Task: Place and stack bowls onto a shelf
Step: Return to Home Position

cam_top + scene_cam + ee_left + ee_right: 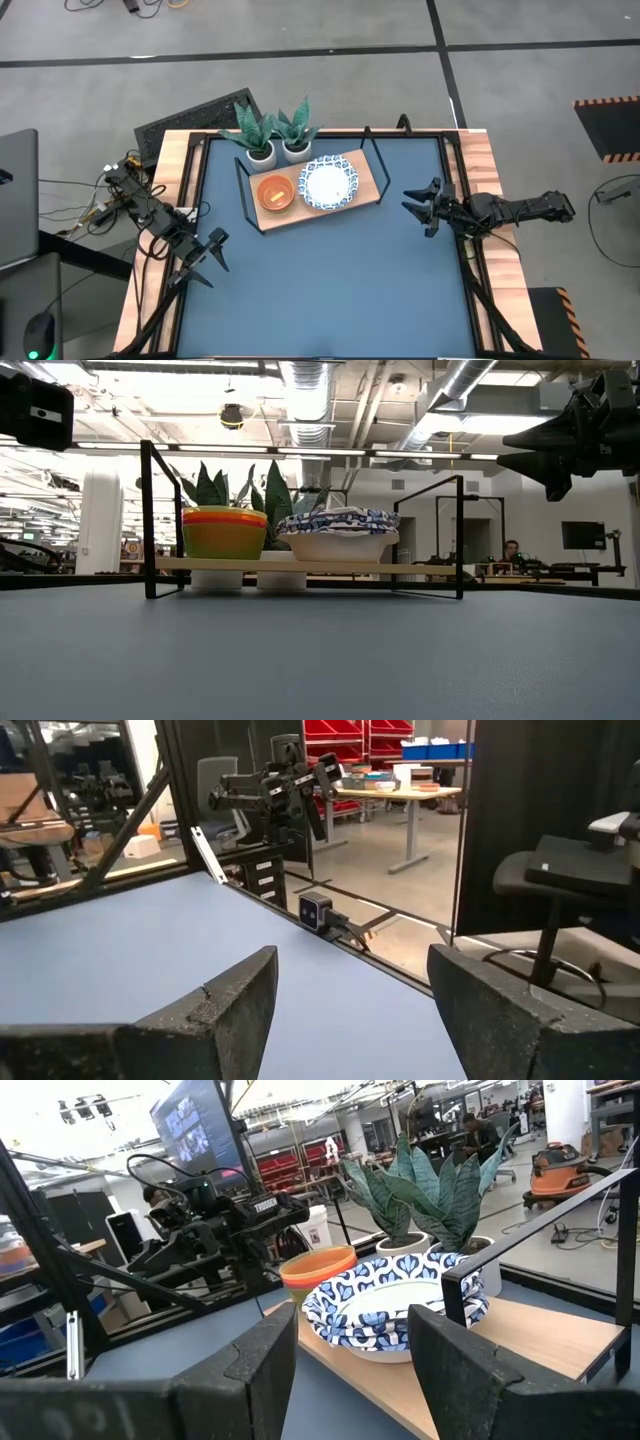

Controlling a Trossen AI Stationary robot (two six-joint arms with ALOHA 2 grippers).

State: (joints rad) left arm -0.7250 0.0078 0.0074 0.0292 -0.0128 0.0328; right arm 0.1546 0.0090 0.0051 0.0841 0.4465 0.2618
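Observation:
The wooden shelf [368, 182] with its black wire frame stands at the table's far middle. On it sit a stack of white bowls with blue patterned rims [328, 184] [337, 532] [392, 1306] and, to their left, a stack of small coloured bowls [275, 192] [224, 532] [318, 1268] with the orange-red one on top. My left gripper [214, 260] [350, 1010] hovers open near the table's left edge. My right gripper [420, 205] [350, 1360] hovers open right of the shelf, raised above the table and pointing at the bowls.
Two small white pots with green plants [274, 135] [240, 495] stand at the shelf's far left end. The blue tabletop [330, 290] stretches bare in front of the shelf. A small camera [315, 910] sits at the table's edge.

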